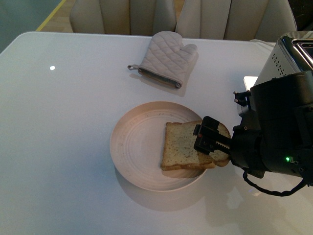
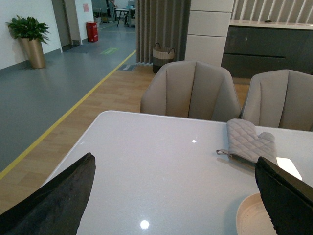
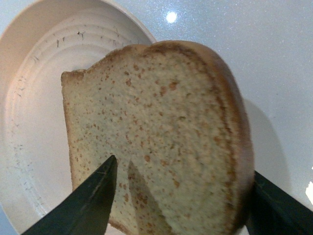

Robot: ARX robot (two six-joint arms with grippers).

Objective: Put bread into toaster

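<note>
Our right gripper (image 1: 209,143) sits nearest, low over the right rim of the plate (image 1: 134,147), its jaws spread and closed on nothing. In the right wrist view one finger (image 3: 98,196) hangs over the crumb face of the bread (image 3: 161,147) while the other (image 3: 274,208) stands just outside the rounded crust; we cannot tell whether either touches. That slice lies flat on the plate's right side, its rounded top poking past the rim toward the table's right edge. We judge this the moment before the grasp, with some risks. A finger landing on the soft face could dent or tear it, or shove the slice across the plate. A shallow pinch on the crust alone may let it droop and slip. The right arm reaches in from the right edge, wrist bent down. The toaster (image 1: 286,56) stands close behind it by that edge, so a careless lift could knock it. Our left gripper (image 2: 174,164) hovers spread wide over the table (image 1: 58,147). An oven mitt (image 1: 166,58) lies toward the far edge.
</note>
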